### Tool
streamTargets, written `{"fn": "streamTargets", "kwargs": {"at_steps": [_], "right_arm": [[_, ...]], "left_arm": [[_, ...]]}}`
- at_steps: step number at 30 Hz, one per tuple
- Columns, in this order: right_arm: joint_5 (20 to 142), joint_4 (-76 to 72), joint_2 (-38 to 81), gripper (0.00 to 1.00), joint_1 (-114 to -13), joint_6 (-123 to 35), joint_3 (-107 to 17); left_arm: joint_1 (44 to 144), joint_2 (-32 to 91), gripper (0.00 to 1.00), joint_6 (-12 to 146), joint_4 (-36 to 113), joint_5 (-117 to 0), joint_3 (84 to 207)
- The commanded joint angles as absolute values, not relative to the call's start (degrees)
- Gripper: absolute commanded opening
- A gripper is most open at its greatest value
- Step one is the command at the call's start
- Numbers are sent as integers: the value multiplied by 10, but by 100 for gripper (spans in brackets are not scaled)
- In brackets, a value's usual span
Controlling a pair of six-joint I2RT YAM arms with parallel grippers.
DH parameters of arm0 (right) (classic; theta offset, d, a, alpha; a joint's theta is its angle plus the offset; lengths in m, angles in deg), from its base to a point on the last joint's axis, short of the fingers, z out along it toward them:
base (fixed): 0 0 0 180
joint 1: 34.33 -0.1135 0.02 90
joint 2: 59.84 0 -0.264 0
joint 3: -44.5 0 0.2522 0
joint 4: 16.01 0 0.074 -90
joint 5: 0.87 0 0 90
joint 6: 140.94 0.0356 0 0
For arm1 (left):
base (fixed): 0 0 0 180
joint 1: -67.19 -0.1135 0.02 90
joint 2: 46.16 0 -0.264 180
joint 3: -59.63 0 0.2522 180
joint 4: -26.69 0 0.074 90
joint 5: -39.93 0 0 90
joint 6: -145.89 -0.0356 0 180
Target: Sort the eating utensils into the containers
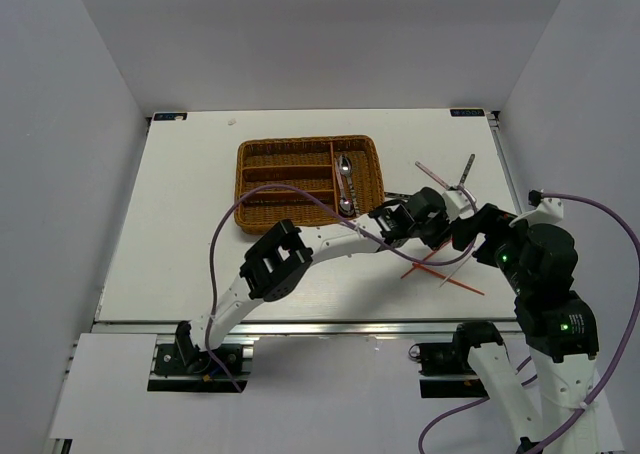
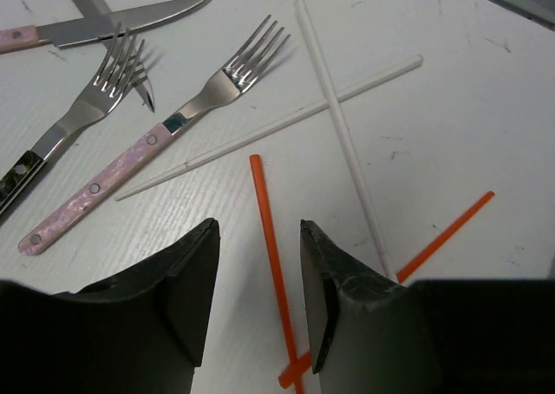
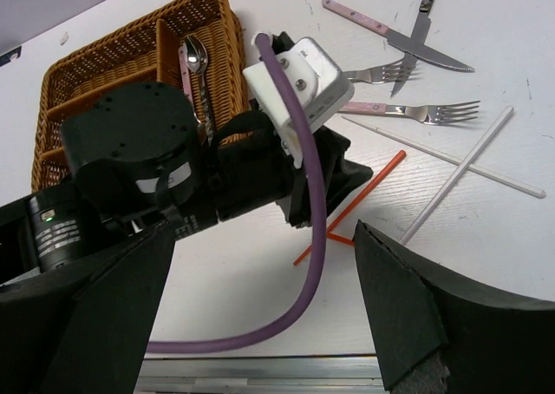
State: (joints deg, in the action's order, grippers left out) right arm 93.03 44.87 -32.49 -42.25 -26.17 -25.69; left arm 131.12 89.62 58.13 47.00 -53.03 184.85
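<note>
Left jaws stand apart with a red chopstick [image 2: 270, 238] lying between them; right jaws also apart.

- Left arm [image 1: 325, 242]: white links, black joints, purple cable [image 3: 308, 238].
- Right arm [image 1: 550, 264]: black housings, green lights.
- Fingers [image 2: 347, 298]: matte black wedges.
- White wrist block [image 3: 303, 73] with screws.

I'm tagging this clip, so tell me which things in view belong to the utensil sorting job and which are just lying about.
Part of the job:
wicker cutlery tray
spoons already in the tray
forks
knives
white chopsticks
red chopsticks
left gripper, open over a red chopstick

Just there:
purple cable
dark tags at the table's far corners
</note>
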Motion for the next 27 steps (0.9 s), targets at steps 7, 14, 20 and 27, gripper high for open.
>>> {"fn": "streamTargets", "kwargs": {"at_steps": [7,14,20,27], "right_arm": [[926,437,-329,88,-422,-279,-251],[932,431,-331,88,-425,-282,-242],[931,426,-335,89,-426,-284,-232],[934,426,-338,89,-429,-287,-235]], "left_arm": [[1309,949,51,584,491,-534,1904],[1310,974,50,600,482,-533,1908],[1314,993,39,604,509,-486,1915],[1316,1001,34,603,528,-457,1890]]}}
